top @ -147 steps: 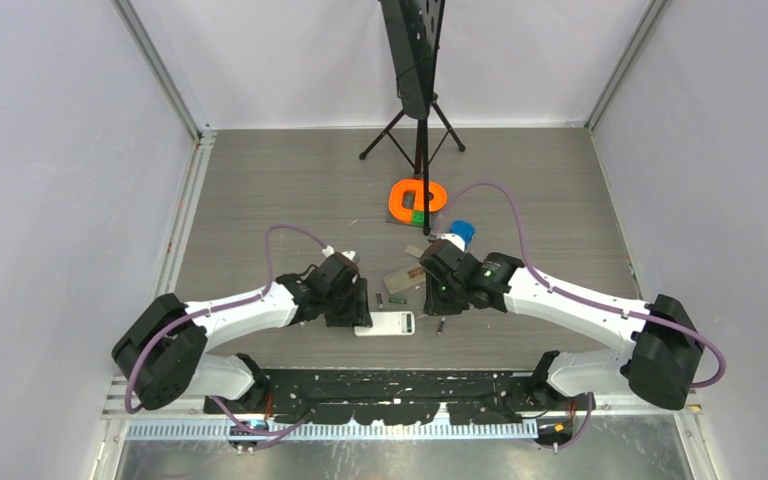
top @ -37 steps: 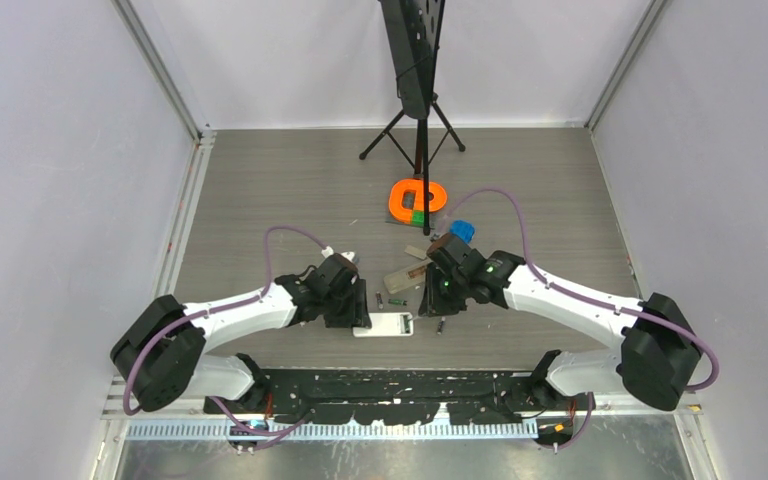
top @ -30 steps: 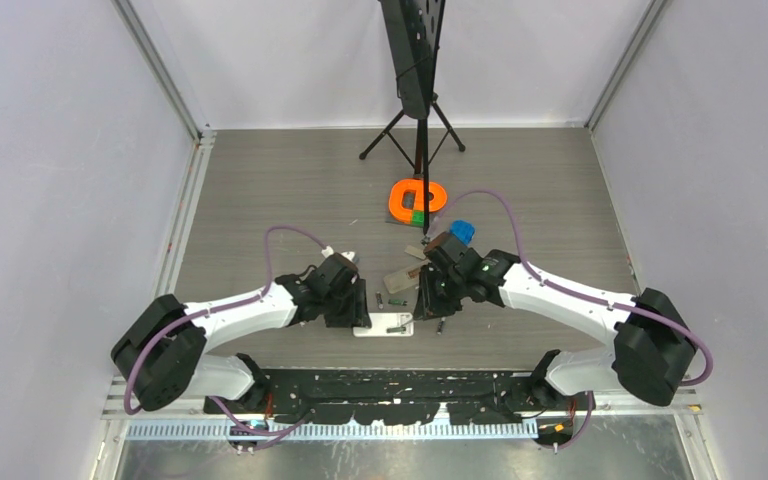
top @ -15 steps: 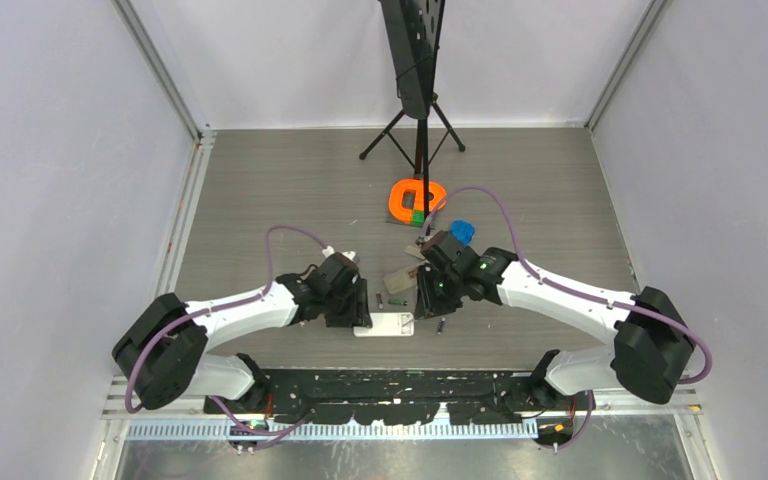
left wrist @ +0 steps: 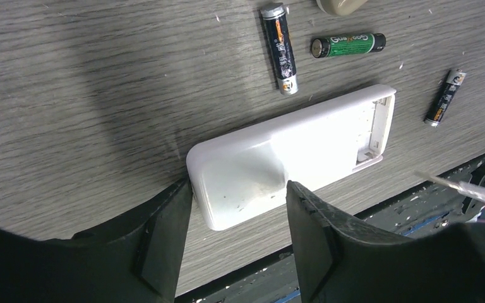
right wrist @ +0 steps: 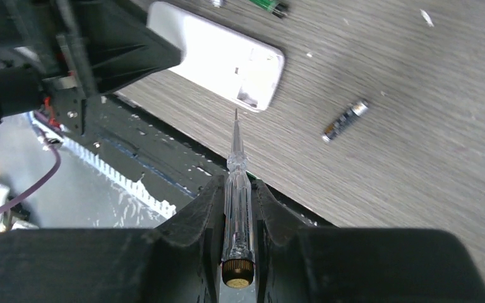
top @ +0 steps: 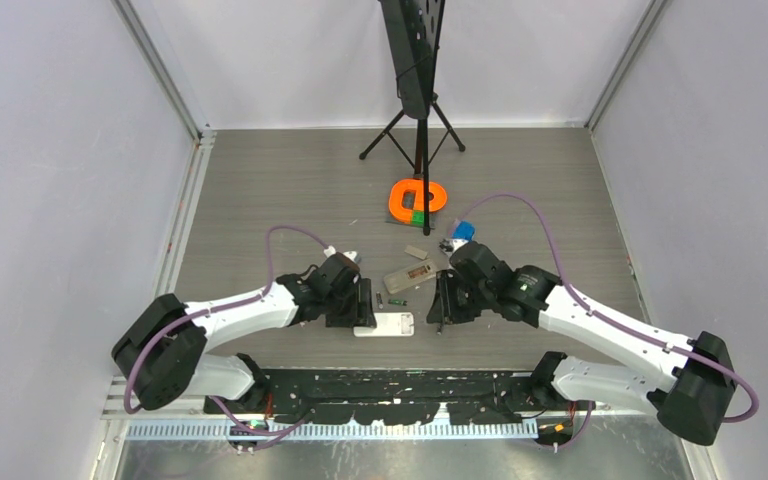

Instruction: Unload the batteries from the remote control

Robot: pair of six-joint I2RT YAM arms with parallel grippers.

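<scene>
- Top view: the white remote control [top: 384, 324] lies flat close to the near edge of the tabletop [top: 260, 200], about midway along that edge.
- The left claw [top: 360, 316] is down at the remote's left end. The right claw [top: 447, 295] hangs just off its right end.
- The batteries lie loose on the tabletop. A black battery [top: 379, 298] and a green battery [top: 397, 300] sit just beyond the remote, toward the far edge. A second black battery [top: 440, 327] lies just past the remote's right end.
- A beige plate [top: 409, 277] lies a little farther in. An orange ring [top: 418, 197] sits near the foot of a tripod stand [top: 420, 130].
- Left wrist view: the left claw [left wrist: 239, 189] has its fingers [left wrist: 164, 240] apart, one on each side of the remote's closed end [left wrist: 240, 183]. One finger touches the corner; I cannot tell whether they pinch it.
- The battery bay [left wrist: 376, 126] at the remote's other end is uncovered.
- The black battery [left wrist: 280, 47] and green battery [left wrist: 347, 45] lie side by side but apart, beyond the remote. The second black battery [left wrist: 444, 98] lies off the open end.
- Right wrist view: the right claw [right wrist: 238, 184] is clamped on a clear-handled screwdriver [right wrist: 237, 208]. Its metal tip points at the open end of the remote [right wrist: 208, 50] and stands just clear of it.
- The second black battery [right wrist: 345, 120] lies alone on the tabletop, to the right of the tip.
</scene>
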